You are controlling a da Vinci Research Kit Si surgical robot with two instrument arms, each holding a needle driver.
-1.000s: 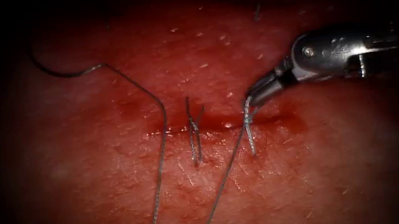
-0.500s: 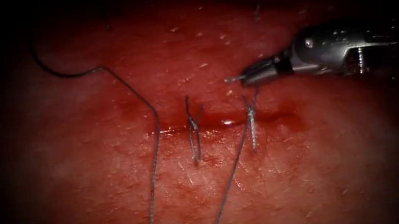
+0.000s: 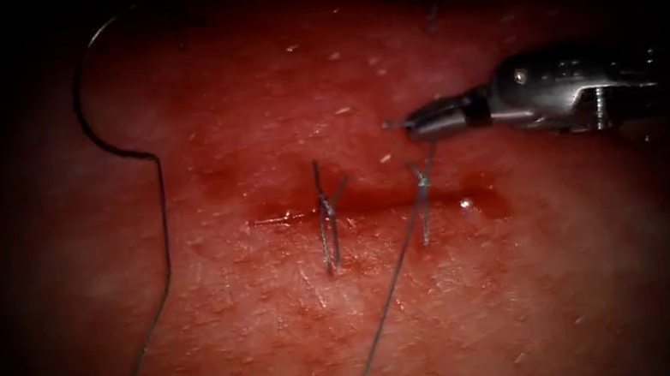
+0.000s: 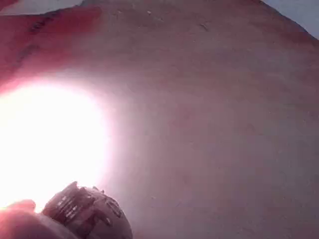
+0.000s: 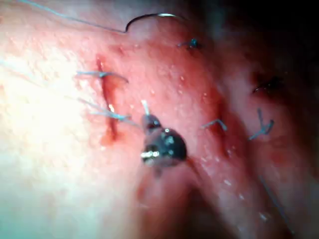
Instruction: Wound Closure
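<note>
Two stitches point(image 3: 422, 202) crossing the cut point(image 3: 371, 202); I'm holding my right tool point(image 3: 404, 125), jaws clamped on a short thread end point(image 3: 390, 125), with the nearer stitch lying toward six o'clock. Needle point(image 5: 154, 18) resting on tissue point(image 3: 285, 333).

tools: 1 point(image 3: 409, 124); stitches: 2 point(image 3: 326, 215); needles: perhaps 1 point(image 3: 94, 99)

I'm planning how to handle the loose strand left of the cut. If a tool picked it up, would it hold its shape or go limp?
The thread would probably go limp: it lies on the tissue in soft bends. It seems very light, being thin. The curved needle at its far end looks stiff and would likely keep its arc.
</note>
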